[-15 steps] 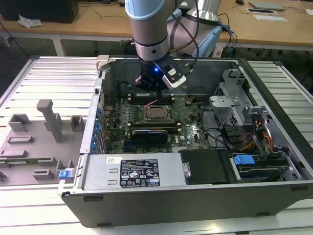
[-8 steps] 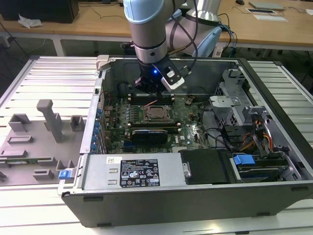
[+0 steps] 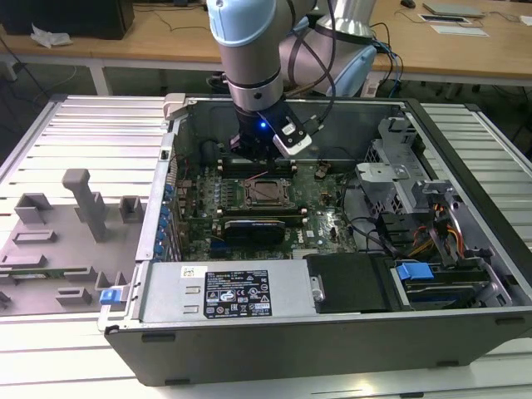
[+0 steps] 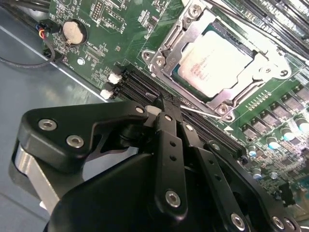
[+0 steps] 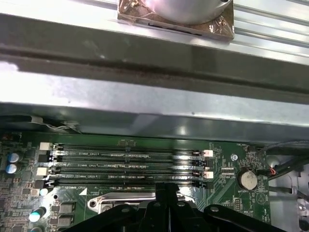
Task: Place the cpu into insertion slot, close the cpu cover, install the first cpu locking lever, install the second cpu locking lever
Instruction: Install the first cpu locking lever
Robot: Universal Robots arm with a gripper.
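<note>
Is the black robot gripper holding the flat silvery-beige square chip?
No, the flat silvery-beige square chip lies in its grey-rimmed socket on the green board, apart from the black gripper.

No print is clear enough to read. In the exterior view, a black label with white symbols and small type sits on the grey metal box at the near side of the computer case. A small white sticker lies toward the exterior view's left of it. Faint type crosses the cpu top in the second wrist view. Tiny white lettering runs along the memory slots in the first wrist view.
</note>
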